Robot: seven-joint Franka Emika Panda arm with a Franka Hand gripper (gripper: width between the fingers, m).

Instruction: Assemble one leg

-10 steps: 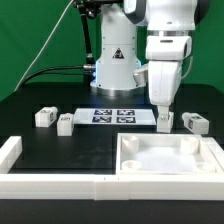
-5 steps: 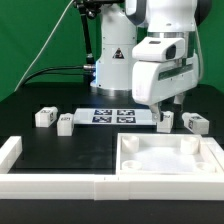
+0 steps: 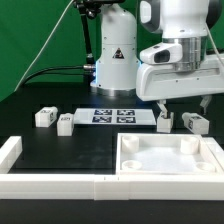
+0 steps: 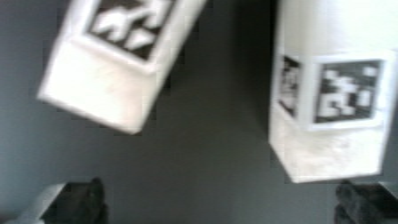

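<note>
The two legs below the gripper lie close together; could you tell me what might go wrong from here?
The open gripper hangs over a leg and a second leg lying at an angle to it; coming down, a finger could knock the wrong one aside. The white panel lies near them, so a nudged leg might slide against its wall.

The desk (image 3: 70, 150) is black, against a green backdrop (image 3: 25, 40). The legs (image 3: 165, 122) are white, each bearing a black-and-white square tag. The marker board (image 3: 112, 116) is white with black-and-white tags in two rows. The panel (image 3: 165, 150) is plain white, as is the arm (image 3: 175, 60).
</note>
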